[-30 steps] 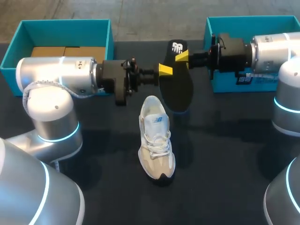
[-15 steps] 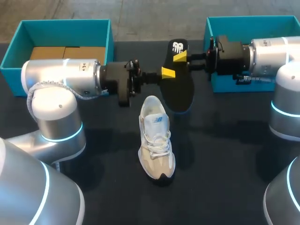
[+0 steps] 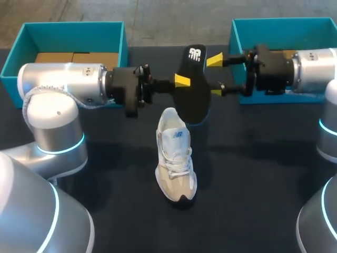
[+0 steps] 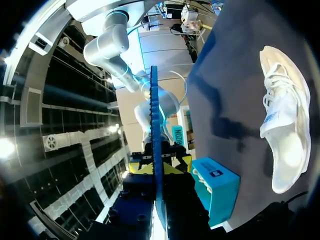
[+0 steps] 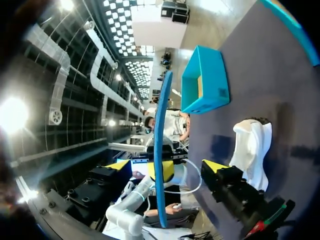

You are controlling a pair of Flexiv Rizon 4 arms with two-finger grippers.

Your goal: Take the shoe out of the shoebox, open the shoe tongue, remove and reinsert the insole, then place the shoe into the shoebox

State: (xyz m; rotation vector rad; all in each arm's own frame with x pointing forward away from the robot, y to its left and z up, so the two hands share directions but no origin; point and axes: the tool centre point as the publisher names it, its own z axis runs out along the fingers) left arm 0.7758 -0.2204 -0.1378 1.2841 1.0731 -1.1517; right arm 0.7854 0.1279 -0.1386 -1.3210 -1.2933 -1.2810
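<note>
The black insole (image 3: 194, 100) hangs in the air above the table, behind the shoe's heel. My left gripper (image 3: 181, 80) is shut on its left edge. In the left wrist view the insole (image 4: 153, 110) stands edge-on between the fingers of the left gripper (image 4: 157, 167). My right gripper (image 3: 215, 76) is open just right of the insole, its yellow tips spread wide and not touching it. From the right wrist the insole (image 5: 162, 110) rises edge-on between the spread tips of the right gripper (image 5: 165, 167). The white and beige shoe (image 3: 176, 155) lies on the dark table, toe toward the front.
A teal shoebox (image 3: 73, 25) with brown cardboard inside stands at the back left, behind my left arm. A second teal box (image 3: 284, 21) stands at the back right, behind my right arm. The shoe (image 4: 280, 130) and one teal box (image 4: 217, 187) also show from the left wrist.
My right gripper has opened, let go of the insole and drawn back a little to the right. The left gripper keeps the insole, which has shifted slightly left.
</note>
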